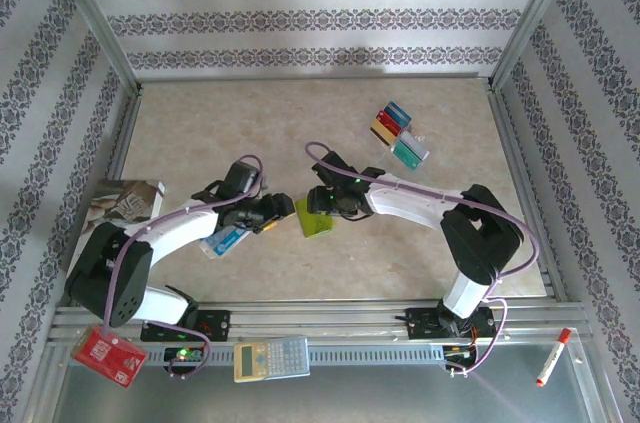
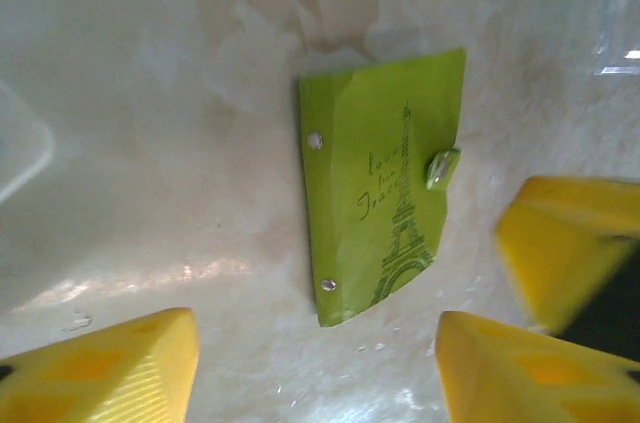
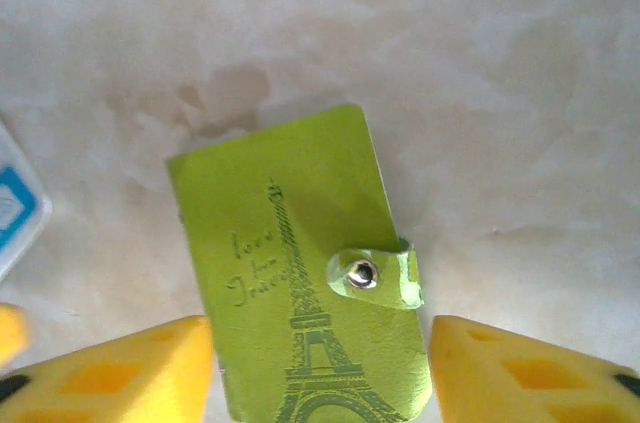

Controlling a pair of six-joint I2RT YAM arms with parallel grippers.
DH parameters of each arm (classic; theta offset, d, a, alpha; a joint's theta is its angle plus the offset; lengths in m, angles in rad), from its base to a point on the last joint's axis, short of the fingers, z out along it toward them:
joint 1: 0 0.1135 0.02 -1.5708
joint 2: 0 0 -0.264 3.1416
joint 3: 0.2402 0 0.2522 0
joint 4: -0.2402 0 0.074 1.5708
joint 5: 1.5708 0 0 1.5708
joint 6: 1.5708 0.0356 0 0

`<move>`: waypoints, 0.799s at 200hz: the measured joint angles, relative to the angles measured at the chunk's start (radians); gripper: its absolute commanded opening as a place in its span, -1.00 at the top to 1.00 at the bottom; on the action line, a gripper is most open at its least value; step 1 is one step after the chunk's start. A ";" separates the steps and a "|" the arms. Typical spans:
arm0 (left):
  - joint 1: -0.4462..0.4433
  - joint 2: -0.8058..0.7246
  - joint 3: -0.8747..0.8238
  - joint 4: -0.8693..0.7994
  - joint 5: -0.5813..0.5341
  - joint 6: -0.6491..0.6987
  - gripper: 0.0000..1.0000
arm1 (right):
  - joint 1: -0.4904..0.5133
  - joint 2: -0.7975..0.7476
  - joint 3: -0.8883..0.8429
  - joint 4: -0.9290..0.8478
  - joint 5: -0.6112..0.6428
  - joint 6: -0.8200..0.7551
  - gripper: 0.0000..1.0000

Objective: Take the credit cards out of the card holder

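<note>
tabletop (image 1: pixel 250 123): beige marbled slab, a few pale stains, metal frame around it
packet (image 1: pixel 222 241): flat, blue-and-white, left of centre on tabletop, partly covered
booklet (image 1: pixel 125 203): printed sheet with greyish photo, at tabletop's left edge
red board (image 1: pixel 108 355): square, white marks, front-left corner, below the rail
rail (image 1: pixel 330 321): slotted aluminium, runs along near edge
calculator (image 1: pixel 271 358): yellowish body, grey keys, flat on front ledge, right of red board
marker (image 1: pixel 553 357): white barrel, red cap, front right, tilted
walls (image 1: pixel 300 18): pale wallpaper, dark ornamental bands, three sides

The card holder (image 3: pixel 290 243) reads "love … Travel" (middle word blurred)
</note>
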 measured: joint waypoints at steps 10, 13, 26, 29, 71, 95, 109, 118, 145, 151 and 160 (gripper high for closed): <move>-0.019 0.019 -0.014 0.034 -0.004 -0.038 0.02 | -0.009 0.000 0.000 0.003 -0.014 -0.026 -0.02; -0.023 0.024 -0.018 0.043 -0.005 -0.040 0.05 | -0.011 0.001 0.000 0.003 -0.021 -0.030 0.01; -0.034 0.061 -0.025 0.082 -0.005 -0.072 0.16 | -0.021 0.008 0.000 0.004 -0.041 -0.054 0.10; -0.035 0.069 -0.026 0.089 -0.005 -0.077 0.18 | -0.023 0.010 0.000 0.004 -0.047 -0.060 0.14; -0.040 0.144 -0.019 0.167 -0.002 -0.107 0.26 | -0.042 0.063 0.000 0.009 -0.110 -0.088 0.29; -0.040 0.167 -0.005 0.191 0.004 -0.108 0.26 | -0.054 0.086 -0.013 0.034 -0.145 -0.083 0.36; -0.040 0.186 0.001 0.216 0.019 -0.111 0.26 | -0.060 0.096 -0.026 0.052 -0.172 -0.074 0.43; -0.040 0.202 0.003 0.231 0.030 -0.111 0.27 | -0.063 0.103 -0.027 0.058 -0.186 -0.069 0.44; -0.040 0.232 0.005 0.251 0.048 -0.112 0.24 | -0.078 0.106 -0.040 0.087 -0.217 -0.050 0.44; -0.040 0.232 0.005 0.253 0.051 -0.114 0.22 | -0.080 0.106 -0.043 0.091 -0.220 -0.048 0.45; -0.040 0.233 0.005 0.264 0.059 -0.115 0.21 | -0.082 0.106 -0.047 0.100 -0.228 -0.042 0.44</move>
